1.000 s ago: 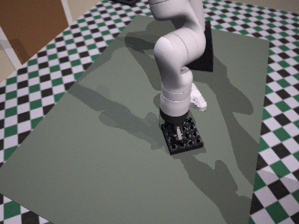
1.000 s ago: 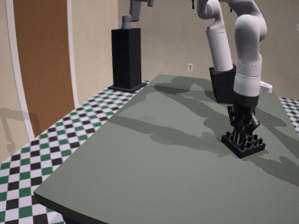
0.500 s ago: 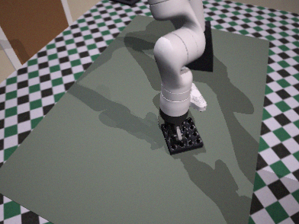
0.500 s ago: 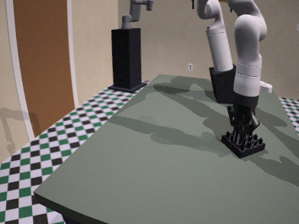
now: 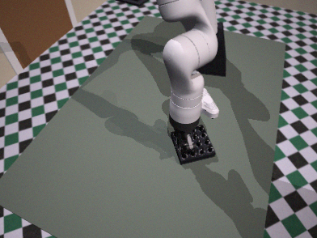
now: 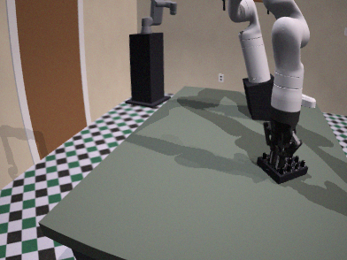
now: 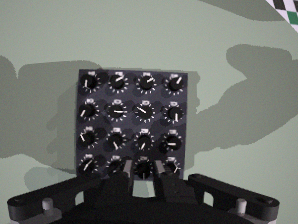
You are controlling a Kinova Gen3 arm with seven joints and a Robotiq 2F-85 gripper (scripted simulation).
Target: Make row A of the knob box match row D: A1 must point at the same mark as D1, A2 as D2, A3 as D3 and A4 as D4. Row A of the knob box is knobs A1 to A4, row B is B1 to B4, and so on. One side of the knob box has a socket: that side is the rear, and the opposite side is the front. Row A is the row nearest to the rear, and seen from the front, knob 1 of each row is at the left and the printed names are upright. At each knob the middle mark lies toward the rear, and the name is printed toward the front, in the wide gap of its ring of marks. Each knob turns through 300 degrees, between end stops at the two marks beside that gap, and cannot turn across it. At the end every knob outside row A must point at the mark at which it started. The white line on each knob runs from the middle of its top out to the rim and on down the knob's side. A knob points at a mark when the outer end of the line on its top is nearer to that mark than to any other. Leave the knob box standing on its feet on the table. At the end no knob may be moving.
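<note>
And here's the knob box [image 5: 198,159] [image 6: 281,178] [image 7: 131,125], sitting on the table [image 5: 101,174] [image 6: 177,190] [image 7: 150,37] under the white arm [image 5: 188,87] [image 6: 287,84]! The top view has the arm hiding part of it, but the wrist view opens up all four rows, white lines and all. Down at the rear row, the end effector [image 5: 189,142] [image 6: 278,164] [image 7: 143,170] is slightly open, gripping nothing, its fingers either side of knob A2 [image 7: 144,169]. A2's line points rearward, while D2's [image 7: 146,82] slants off toward the front, so no match there! Exterior view gives us the height: fingertips right down among the knobs. It also catches a grey arm [image 6: 157,12] on a black pedestal [image 6: 147,66], the arm itself unseen from the top.
</note>
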